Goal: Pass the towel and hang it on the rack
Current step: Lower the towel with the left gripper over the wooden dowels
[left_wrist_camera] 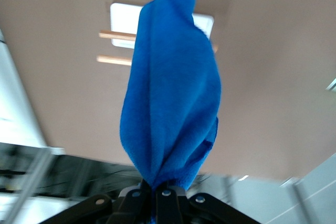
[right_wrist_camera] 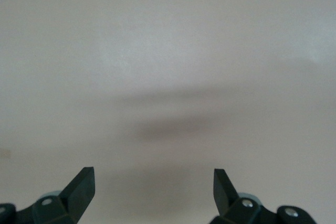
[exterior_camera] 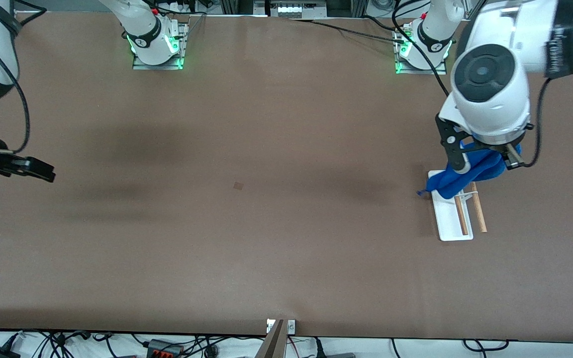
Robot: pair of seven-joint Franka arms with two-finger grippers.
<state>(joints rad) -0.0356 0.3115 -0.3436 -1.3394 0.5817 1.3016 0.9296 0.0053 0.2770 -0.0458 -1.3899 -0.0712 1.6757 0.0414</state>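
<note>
Wooden rods of the rack (exterior_camera: 458,219) are running along its white base at the left arm's end of the table. Waiting at the other end, the right gripper (right_wrist_camera: 153,182) is holding its fingers wide apart over bare table. Over the rack, the left gripper (exterior_camera: 485,159) is pinching the towel (exterior_camera: 465,174), which is hanging down onto the rods.

towel (exterior_camera: 467,172) over rack (exterior_camera: 453,219)

L tool (exterior_camera: 485,161) clamped; R tool (right_wrist_camera: 153,183) open.
</note>
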